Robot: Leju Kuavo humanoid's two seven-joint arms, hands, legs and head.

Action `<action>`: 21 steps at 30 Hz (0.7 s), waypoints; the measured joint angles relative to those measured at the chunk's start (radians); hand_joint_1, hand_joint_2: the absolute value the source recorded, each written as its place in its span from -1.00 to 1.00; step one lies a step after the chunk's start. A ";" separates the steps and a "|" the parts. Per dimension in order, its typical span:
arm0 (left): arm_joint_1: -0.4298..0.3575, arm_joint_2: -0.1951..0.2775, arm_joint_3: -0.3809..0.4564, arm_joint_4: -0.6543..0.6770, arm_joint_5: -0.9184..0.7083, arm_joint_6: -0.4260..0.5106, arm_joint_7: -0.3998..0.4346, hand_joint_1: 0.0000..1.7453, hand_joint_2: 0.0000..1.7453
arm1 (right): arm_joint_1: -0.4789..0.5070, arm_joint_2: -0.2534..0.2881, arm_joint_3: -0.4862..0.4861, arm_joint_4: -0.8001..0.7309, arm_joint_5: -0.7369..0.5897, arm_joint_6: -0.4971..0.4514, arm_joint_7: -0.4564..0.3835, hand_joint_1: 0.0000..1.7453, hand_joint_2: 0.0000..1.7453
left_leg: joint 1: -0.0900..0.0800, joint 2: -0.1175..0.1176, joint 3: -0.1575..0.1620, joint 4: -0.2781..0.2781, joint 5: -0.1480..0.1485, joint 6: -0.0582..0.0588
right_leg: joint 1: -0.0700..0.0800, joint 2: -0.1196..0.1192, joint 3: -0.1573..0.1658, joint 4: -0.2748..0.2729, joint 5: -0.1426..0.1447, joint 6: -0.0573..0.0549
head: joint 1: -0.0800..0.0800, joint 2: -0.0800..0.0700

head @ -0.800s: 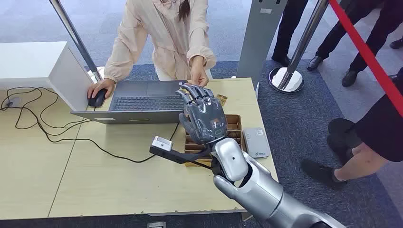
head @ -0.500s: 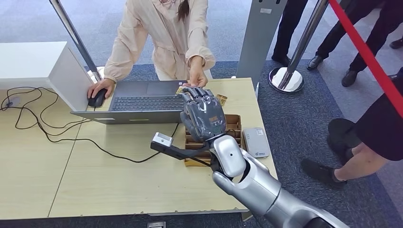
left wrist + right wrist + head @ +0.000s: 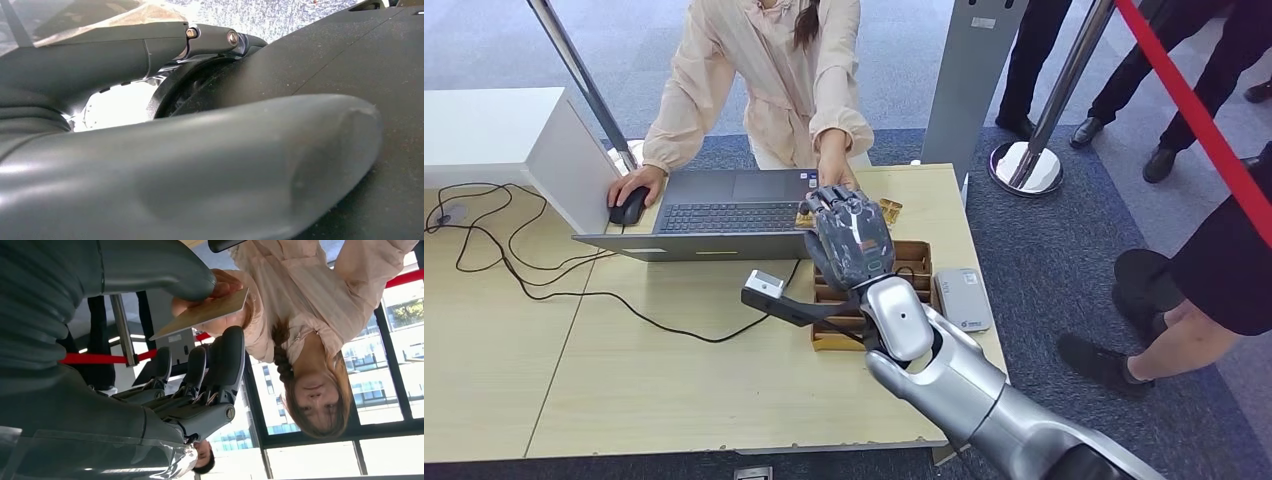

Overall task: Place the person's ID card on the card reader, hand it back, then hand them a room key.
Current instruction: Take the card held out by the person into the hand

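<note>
The right hand [image 3: 200,345], fingers and thumb spread, brackets the ID card [image 3: 202,313], which the person's hand [image 3: 220,295] holds. Closing off-centre could let the card slip.

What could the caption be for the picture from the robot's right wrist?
Robot's right hand meets the card that a person's hand holds out.

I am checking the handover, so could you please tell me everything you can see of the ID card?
The ID card is a thin, flat, pale tan rectangle, seen nearly edge-on and tilted in the right wrist view. The person's hand holds one end; the right hand has its thumb on one face and fingers beneath. Whether the fingers touch it is unclear. No print is readable.
</note>
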 joint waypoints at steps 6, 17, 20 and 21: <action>-0.001 0.000 0.000 0.000 -0.008 -0.006 0.000 -1.00 -1.00 | -0.008 0.011 0.000 0.033 -0.009 -0.007 -0.003 0.25 1.00 | 0.000 0.000 0.000 0.000 0.000 0.000 | 0.000 0.000 0.000 0.000 0.000 0.000 | 0.000 0.000; -0.001 0.000 -0.001 0.000 -0.008 -0.006 0.000 -1.00 -1.00 | -0.017 0.022 0.001 0.081 -0.011 -0.014 -0.004 1.00 1.00 | 0.000 0.000 0.000 0.000 0.000 0.000 | 0.000 0.000 0.000 0.000 0.000 0.000 | 0.000 0.000; -0.001 0.000 -0.001 0.000 -0.008 -0.006 0.000 -1.00 -1.00 | -0.018 0.025 0.001 0.089 -0.011 -0.021 -0.004 1.00 1.00 | 0.000 0.000 0.000 0.000 0.000 0.000 | 0.000 0.000 0.000 0.000 0.000 0.000 | 0.000 0.000; -0.001 0.000 -0.001 0.000 -0.008 -0.006 0.000 -1.00 -1.00 | -0.018 0.026 0.001 0.092 -0.011 -0.023 -0.004 1.00 1.00 | 0.000 0.000 0.000 0.000 0.000 0.000 | 0.000 0.000 0.000 0.000 0.000 0.000 | 0.000 0.000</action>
